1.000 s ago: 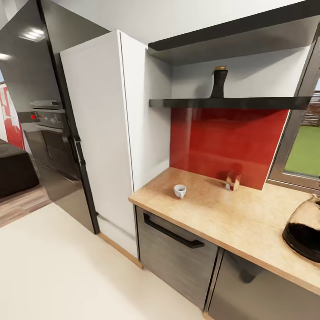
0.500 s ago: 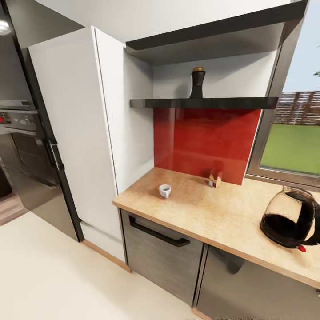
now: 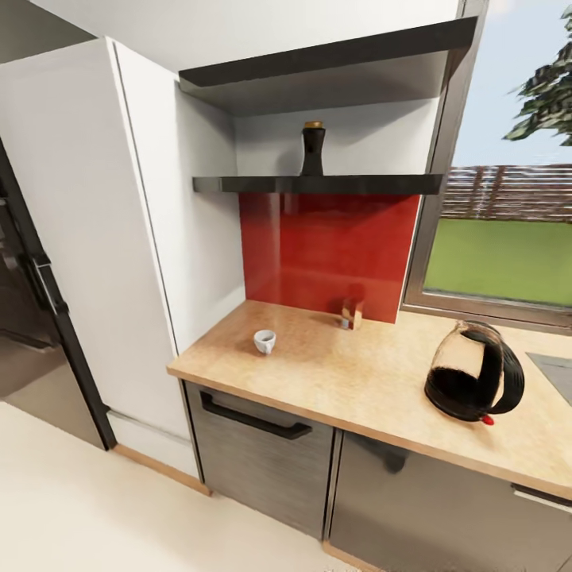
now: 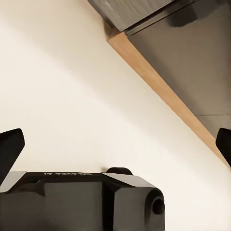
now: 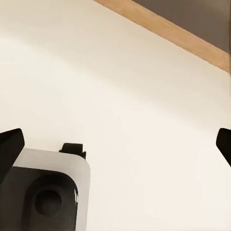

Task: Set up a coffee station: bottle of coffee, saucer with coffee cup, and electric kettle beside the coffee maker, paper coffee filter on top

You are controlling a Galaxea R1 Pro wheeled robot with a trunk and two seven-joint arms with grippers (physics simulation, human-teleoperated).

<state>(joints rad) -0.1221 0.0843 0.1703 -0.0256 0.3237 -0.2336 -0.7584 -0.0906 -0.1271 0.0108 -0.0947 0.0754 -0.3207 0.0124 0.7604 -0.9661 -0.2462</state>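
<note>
Head view showed the coffee cup [image 3: 264, 342] and electric kettle [image 3: 474, 383] well apart on the surface [image 3: 373, 381]. Both the left tool [image 4: 115, 144] and the right tool [image 5: 115, 144] hung spread wide and empty over the floor. The robot would do well to square up closer first. Since a second ago, the camera had swung right, bringing the whole kettle into frame.

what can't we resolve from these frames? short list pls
- Dark bottle on the kitchen shelf, head view: too small to read any label.
- Small brown item by the red backsplash, head view: blurred, identity unclear.
- Steel panel beyond the electric kettle, head view: cut off by the picture's edge.
- Coffee cup, head view: contents too small to tell.
- Left gripper and right gripper, wrist views: jaws wide apart, tips cut by the picture edges.
</note>
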